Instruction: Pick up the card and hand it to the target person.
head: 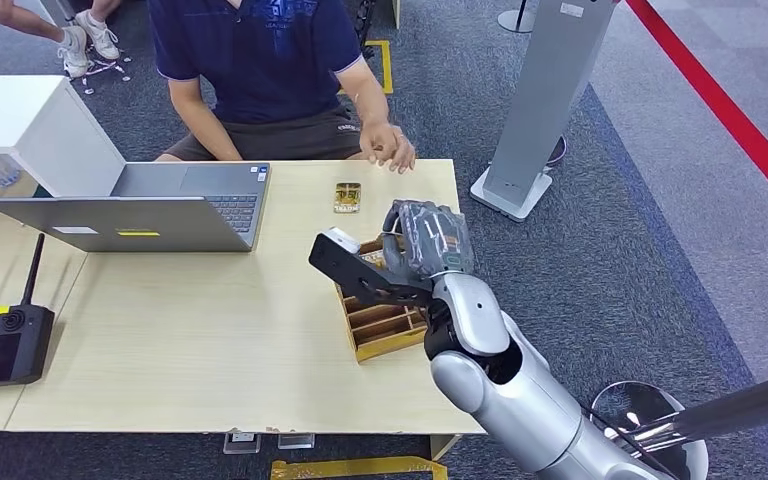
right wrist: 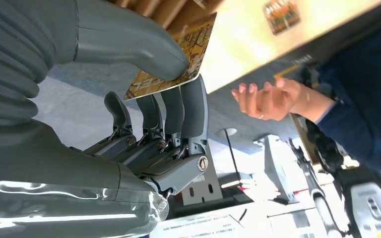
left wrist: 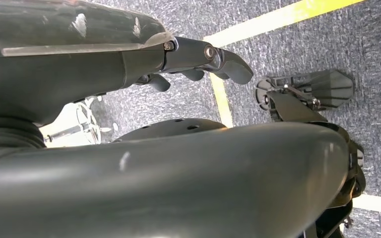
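Head view: the right hand (head: 426, 240) hangs above the wooden card holder (head: 380, 320) at the right edge of the worktop (head: 180, 340); from here the card itself cannot be made out in the hand. A second card (head: 347, 196) lies flat on the worktop just short of the seated person's hand (head: 390, 145), which rests at the far edge. A laptop (head: 140, 205) stands to the left.

Left wrist view: the left hand (left wrist: 198, 62) hangs over grey carpet, fingers loosely curled with nothing between them.

Right wrist view: the card (right wrist: 178, 59) is pinched between the thumb and the fingers (right wrist: 193, 111), clear of the holder; the person's hand (right wrist: 265, 99) is nearby, palm down.

Step in hand, as judged: pick-up done, hand-over pending. The next move calls for carrying the card forward to that hand and loosening the pinch only once it is taken
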`<action>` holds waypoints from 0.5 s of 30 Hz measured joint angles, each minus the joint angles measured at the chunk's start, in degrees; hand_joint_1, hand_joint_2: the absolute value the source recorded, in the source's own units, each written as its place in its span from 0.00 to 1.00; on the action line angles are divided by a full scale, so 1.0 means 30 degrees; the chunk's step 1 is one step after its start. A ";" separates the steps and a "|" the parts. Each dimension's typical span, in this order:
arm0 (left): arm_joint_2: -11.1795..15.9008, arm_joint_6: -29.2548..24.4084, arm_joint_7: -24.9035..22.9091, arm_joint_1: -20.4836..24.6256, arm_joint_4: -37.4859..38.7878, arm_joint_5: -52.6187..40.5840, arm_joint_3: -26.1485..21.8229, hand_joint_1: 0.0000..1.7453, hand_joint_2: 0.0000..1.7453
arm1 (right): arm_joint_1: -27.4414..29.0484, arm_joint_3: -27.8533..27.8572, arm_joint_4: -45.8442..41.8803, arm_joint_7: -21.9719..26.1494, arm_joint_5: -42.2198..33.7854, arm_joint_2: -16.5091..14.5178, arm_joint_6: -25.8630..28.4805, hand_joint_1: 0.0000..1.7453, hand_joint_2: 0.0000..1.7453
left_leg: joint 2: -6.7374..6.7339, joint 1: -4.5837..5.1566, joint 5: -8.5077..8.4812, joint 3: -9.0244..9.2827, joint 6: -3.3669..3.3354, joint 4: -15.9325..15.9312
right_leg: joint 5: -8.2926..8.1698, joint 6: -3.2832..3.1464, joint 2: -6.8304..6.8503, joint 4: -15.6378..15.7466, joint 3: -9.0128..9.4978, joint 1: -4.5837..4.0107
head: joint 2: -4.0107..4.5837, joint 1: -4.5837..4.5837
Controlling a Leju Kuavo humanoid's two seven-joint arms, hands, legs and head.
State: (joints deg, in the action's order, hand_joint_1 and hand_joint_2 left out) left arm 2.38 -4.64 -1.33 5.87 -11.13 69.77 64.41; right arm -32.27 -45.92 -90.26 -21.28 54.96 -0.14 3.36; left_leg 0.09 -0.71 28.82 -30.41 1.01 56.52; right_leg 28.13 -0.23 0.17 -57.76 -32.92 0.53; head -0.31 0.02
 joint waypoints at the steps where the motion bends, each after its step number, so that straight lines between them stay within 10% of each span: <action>1: 0.0000 0.0004 0.0000 0.0003 0.0000 0.0000 0.0000 0.00 0.00 | -0.0164 0.0042 -0.0084 0.0175 -0.0184 0.0009 0.0212 0.76 1.00 | 0.0000 0.0000 0.0000 -0.0001 0.0000 0.0000 | 0.0000 0.0000 0.0000 0.0000 0.0001 0.0000 | 0.0000 0.0000; 15: -0.0004 0.0210 -0.0128 0.0078 0.0000 -0.0423 0.0040 0.00 0.00 | -0.3975 -0.0119 0.7390 0.3793 -0.3063 -0.2033 0.3812 0.76 1.00 | 0.0009 -0.0003 -0.0009 -0.0030 -0.0003 -0.0001 | -0.0002 -0.0001 0.0014 -0.0008 -0.0001 -0.0002 | 0.0000 0.0000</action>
State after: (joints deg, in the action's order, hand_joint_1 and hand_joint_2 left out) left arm 2.37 -4.02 -1.72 6.10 -11.13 68.50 64.53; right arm -44.20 -46.28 -68.09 -9.90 45.77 -6.24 14.79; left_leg 0.12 -0.72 28.79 -30.50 1.00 56.51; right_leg 28.12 -0.23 0.21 -57.78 -32.92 0.52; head -0.31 0.02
